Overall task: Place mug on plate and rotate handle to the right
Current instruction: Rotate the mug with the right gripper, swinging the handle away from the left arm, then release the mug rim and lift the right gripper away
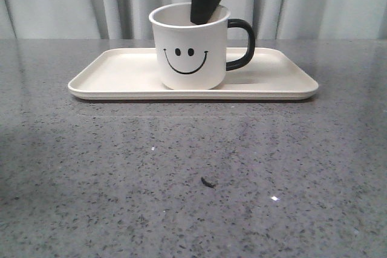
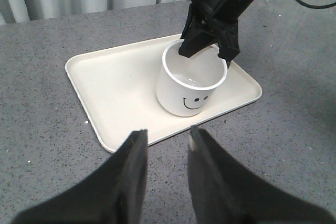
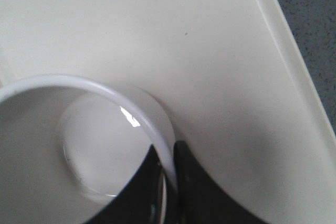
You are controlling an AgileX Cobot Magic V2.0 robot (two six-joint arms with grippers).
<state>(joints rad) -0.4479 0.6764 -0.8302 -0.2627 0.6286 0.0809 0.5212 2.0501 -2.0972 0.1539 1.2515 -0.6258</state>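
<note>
Mug (image 1: 190,49) sits upright on the plate (image 1: 121,67), about mid-tray, smiley toward the front camera, handle (image 1: 242,43) already pointing right. Right hand (image 3: 168,182) pinches the rim wall, one finger inside, one outside: a grip that suits turning the mug without tipping it. Left hand (image 2: 167,174) hangs released over the table (image 1: 193,179), well apart, holding nothing. Handle is hidden behind the right arm in the left wrist view; right fingertips are cut off.

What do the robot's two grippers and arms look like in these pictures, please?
Both are black. The left gripper has two broad, flat, matte fingers that taper toward blunt tips. The right gripper is a chunkier black assembly with angular fingers, and a thin black cable loops behind its arm. No markings show.
</note>
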